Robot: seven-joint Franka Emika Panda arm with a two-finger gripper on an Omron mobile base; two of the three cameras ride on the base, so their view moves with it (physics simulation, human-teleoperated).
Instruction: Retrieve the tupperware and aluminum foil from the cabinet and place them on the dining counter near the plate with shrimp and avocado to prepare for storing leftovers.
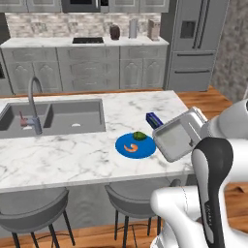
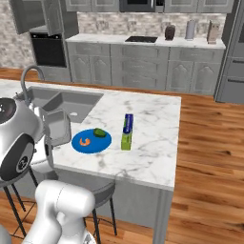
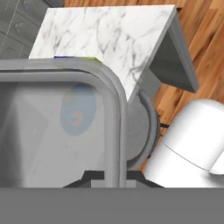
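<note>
Gripper (image 3: 105, 175) is clamped tight on the rim of the tupperware (image 3: 52, 127), fingers pinching the container's edge at the bottom of the hand view. The container hangs tilted in the air, open side facing the camera, above the near edge of the dining counter (image 1: 72, 155), just beside the blue plate (image 1: 135, 146) on the robot's side. In the right base view the tupperware (image 2: 58, 126) sits close against the arm, left of the plate (image 2: 91, 141). Through the translucent base the plate with its shrimp shows up as a blur, so the container is roughly lined up with it. Foil box (image 2: 127, 131) already lies flat on the marble, just past the plate on the far side. Looks like final placement is what's left. Suggest: level the container first, carry it further over the counter, aim for bare marble beside the plate, not on top of it or the foil. Lower until the base is seated, then release. A tilted drop risks it tipping off the edge towards the stools (image 1: 131, 193).
</note>
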